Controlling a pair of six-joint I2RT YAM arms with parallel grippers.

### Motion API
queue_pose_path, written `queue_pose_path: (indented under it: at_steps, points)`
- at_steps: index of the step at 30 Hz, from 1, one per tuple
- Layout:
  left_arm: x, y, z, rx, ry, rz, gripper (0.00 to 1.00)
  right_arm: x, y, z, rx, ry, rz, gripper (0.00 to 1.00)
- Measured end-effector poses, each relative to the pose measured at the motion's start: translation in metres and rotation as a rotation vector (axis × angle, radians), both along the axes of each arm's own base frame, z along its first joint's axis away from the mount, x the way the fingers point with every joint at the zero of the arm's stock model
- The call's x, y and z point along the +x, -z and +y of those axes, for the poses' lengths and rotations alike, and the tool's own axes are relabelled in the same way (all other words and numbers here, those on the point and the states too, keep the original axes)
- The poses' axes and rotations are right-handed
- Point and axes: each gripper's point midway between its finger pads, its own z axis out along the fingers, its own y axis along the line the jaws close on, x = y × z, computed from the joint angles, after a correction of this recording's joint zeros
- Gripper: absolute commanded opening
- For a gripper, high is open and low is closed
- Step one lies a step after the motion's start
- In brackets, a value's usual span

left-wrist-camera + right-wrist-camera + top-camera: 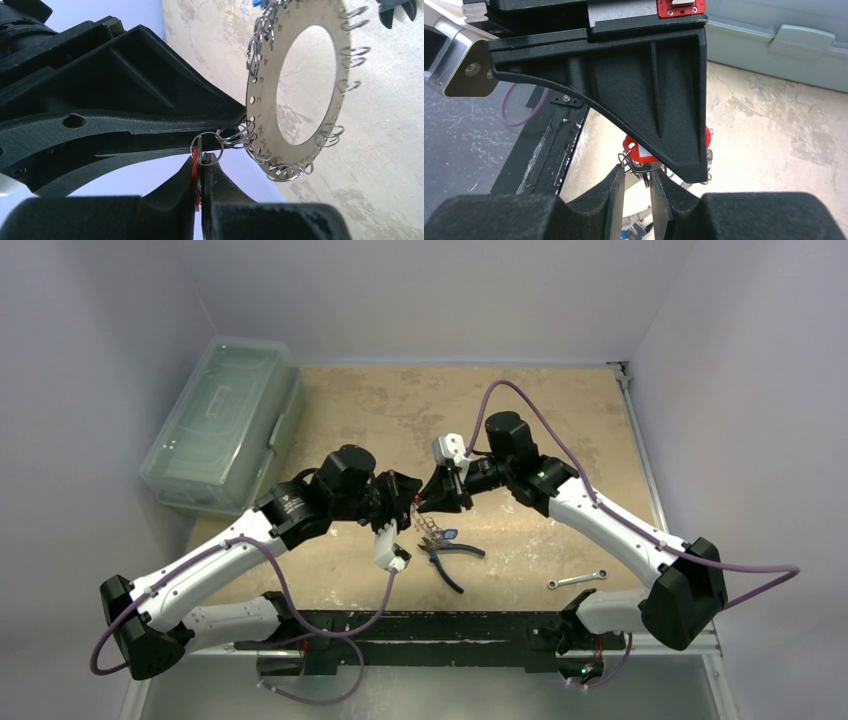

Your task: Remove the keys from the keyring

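in the top view the two arms are reaching toward each other over the middle of the table (560, 420). the left gripper (405, 502) and the right gripper (432, 498) are meeting tip to tip at the centre of the frame. the keyring (430, 528) is hanging just under them. a little lower and to the right the blue-handled pliers (452, 553) are lying on the table, and the wrench (577, 580) is lying well apart from them, toward the lower right. a clear plastic box (222, 420) is standing at the upper left.

in the left wrist view the left gripper (201, 162) is showing at the bottom centre. its fingers are pressing together on a key with a red tag (196, 175), which is seen from the edge. the keyring (261, 100) is filling the upper right. it is a flat silver disc with a big round hole, small numbered holes along the rim and many small wire rings in them. the right gripper (235, 127) is entering from the left with its fingers nearly together, and its tip is closing around the wire rings at the lower left rim of the disc.

in the right wrist view the right gripper (638, 172) is sitting at the bottom centre. only a narrow gap is showing between its fingers, and thin metal rings are sitting in this gap. the left gripper's finger (659, 100) is covering the middle of the frame, and the key with a red tag (638, 152) is peeking out just beneath it. the plastic box (784, 45) is lying across the upper right.
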Motion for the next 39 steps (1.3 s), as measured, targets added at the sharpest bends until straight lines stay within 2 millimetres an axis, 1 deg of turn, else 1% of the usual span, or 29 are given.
queue_pose_path:
  at_steps: [1, 5, 8, 15, 19, 29, 36, 39]
  points:
    - [0.000, 0.000, 0.000, 0.000, 0.000, 0.000, 0.00, 0.000, 0.000, 0.000, 0.000, -0.002, 0.000, 0.27]
    - [0.000, 0.001, 0.000, 0.001, 0.001, 0.003, 0.00, -0.001, 0.001, 0.000, -0.002, -0.006, -0.009, 0.15]
    - [-0.001, 0.003, 0.001, 0.005, -0.005, 0.013, 0.00, 0.000, 0.002, 0.000, -0.005, -0.006, -0.017, 0.00]
    - [0.000, 0.005, 0.004, -0.001, -0.039, 0.049, 0.00, 0.000, 0.002, -0.001, -0.007, -0.003, -0.017, 0.00]
    - [0.001, 0.005, 0.007, -0.010, -0.074, 0.070, 0.00, 0.003, 0.000, -0.001, -0.009, 0.024, -0.006, 0.00]
    - [-0.003, -0.005, 0.021, -0.040, -0.131, 0.083, 0.00, 0.004, -0.015, -0.003, 0.030, 0.033, -0.024, 0.00]
    - [-0.007, 0.001, 0.029, -0.032, -0.140, 0.065, 0.00, 0.005, -0.021, -0.008, 0.052, 0.035, 0.023, 0.00]
    - [-0.007, 0.003, 0.028, -0.036, -0.130, 0.045, 0.00, 0.005, -0.025, -0.009, 0.061, 0.039, 0.060, 0.00]
